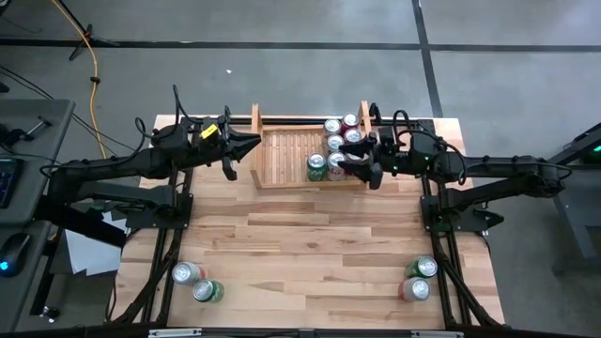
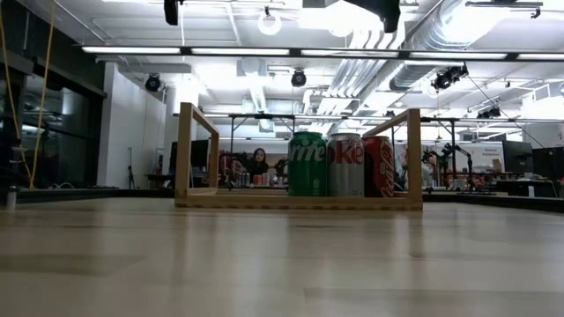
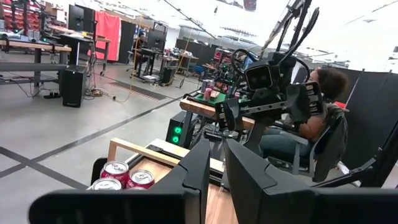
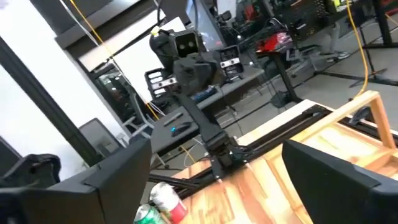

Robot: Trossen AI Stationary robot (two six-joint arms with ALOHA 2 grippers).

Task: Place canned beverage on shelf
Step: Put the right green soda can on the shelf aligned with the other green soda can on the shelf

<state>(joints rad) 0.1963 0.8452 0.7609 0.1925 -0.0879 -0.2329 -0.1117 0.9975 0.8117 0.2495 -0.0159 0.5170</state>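
The pale wooden shelf (image 1: 291, 155) stands at the table's far middle and also shows in the low view (image 2: 300, 202). Several cans (image 1: 336, 145) stand upright on its slats at its right end; the low view shows a green can (image 2: 307, 164), a silver can (image 2: 345, 165) and a red can (image 2: 379, 165). My right gripper (image 1: 362, 161) hangs open and empty above the shelf's right end, with nothing between its fingers in the right wrist view (image 4: 217, 186). My left gripper (image 1: 255, 145) is shut and empty above the shelf's left side board, as the left wrist view (image 3: 217, 168) shows.
Two loose cans (image 1: 197, 282) lie near the table's front left corner and two more (image 1: 418, 278) near the front right corner. The left half of the shelf has bare slats (image 1: 282, 155). A person (image 3: 323, 87) sits in the room behind the table.
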